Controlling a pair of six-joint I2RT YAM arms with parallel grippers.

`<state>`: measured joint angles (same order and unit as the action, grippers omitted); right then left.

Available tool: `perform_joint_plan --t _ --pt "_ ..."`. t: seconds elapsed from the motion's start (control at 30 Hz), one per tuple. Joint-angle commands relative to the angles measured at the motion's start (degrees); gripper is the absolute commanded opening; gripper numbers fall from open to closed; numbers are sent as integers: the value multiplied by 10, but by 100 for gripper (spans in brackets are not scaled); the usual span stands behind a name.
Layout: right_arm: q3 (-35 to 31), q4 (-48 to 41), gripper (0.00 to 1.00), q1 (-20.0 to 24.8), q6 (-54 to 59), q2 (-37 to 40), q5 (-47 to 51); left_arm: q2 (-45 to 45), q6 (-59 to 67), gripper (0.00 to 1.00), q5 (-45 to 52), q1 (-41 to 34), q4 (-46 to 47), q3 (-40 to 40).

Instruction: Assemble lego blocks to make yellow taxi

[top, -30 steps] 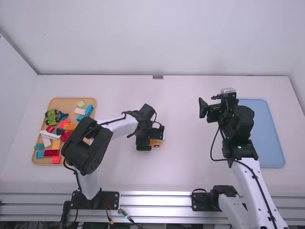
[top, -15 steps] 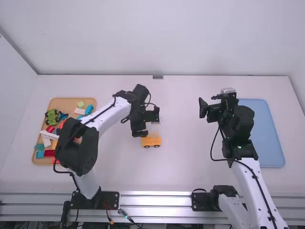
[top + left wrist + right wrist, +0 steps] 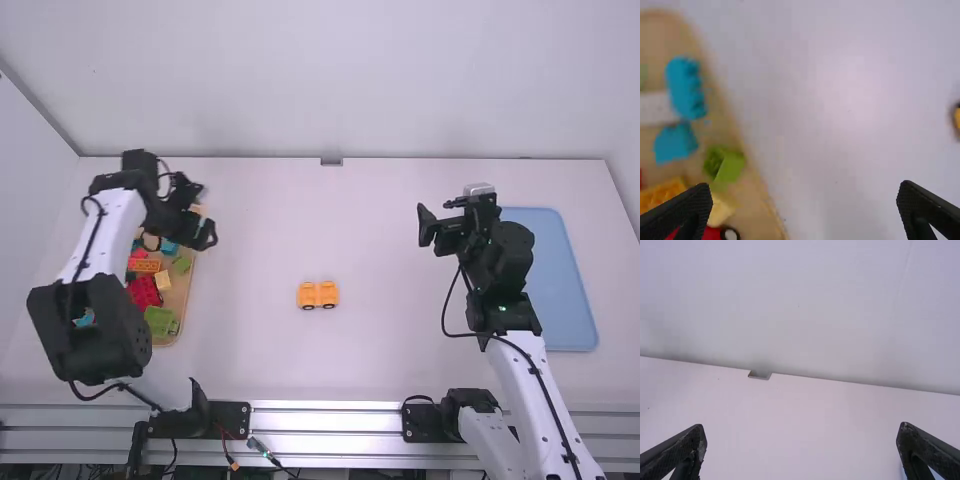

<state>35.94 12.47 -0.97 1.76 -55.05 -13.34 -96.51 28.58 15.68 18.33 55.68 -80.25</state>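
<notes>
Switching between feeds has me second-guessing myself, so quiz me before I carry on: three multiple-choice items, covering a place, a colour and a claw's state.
1. In the high view, the yellow build sits:
A) in a claw
B) on the table
C) on a tray

2. The right-hand tray is:
A) red
B) green
C) blue

3. The left claw is:
A) open
B) shut
C) gripping a block

Key:
1: B, bare tabletop surrounds it.
2: C, its surface is light blue.
3: A, the left wrist view shows its fingers wide apart, no block between.
</notes>
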Motion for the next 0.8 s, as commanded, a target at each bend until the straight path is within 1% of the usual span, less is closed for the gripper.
perform_joint_plan --t 0.0,0.03,0.07,0.13,0.2,0.23,0.27,0.37,0.4,0.43,0.47,0.53,0.57,0.6,0.63,0.7,0.77 --pt "19 6 99 -2 -2 0 -4 14 -77 99 48 74 7 16" --pt "19 9 99 -2 -2 0 -4 14 -88 99 63 116 7 23" --pt "19 10 99 -2 -2 0 -4 14 -89 99 65 120 7 24" --pt "19 16 99 -2 -2 0 -3 14 -97 99 76 175 4 37" --pt "19 20 99 -2 -2 0 -4 14 -101 99 74 205 0 45" --pt "19 24 99 -2 -2 0 -3 14 -101 99 65 233 -7 56" --pt "19 25 99 -2 -2 0 -3 14 -101 99 63 236 -8 57" --pt "19 35 99 -2 -2 0 -3 14 -112 99 -5 283 -43 85" --pt "19 37 99 -2 -2 0 -3 14 -112 99 -10 285 -45 87" --pt "19 42 99 -2 4 0 -4 14 -112 99 -71 301 -63 101" --pt "19 43 99 -2 16 0 -4 14 -112 99 -106 309 -72 108" --pt "19 46 99 -2 34 0 -3 14 -110 99 -147 316 -80 115" --pt "19 47 99 -2 48 0 -3 14 -90 99 -167 320 -90 121" --pt "19 47 99 -2 56 0 -3 14 -48 99 -165 321 -93 126" --pt "19 47 99 -2 59 0 -4 14 -35 99 -163 321 -93 127" --pt "19 50 99 -2 62 0 -4 14 68 99 -122 317 -94 139" --pt "19 52 99 -2 62 0 -3 14 114 99 -100 316 -111 150"
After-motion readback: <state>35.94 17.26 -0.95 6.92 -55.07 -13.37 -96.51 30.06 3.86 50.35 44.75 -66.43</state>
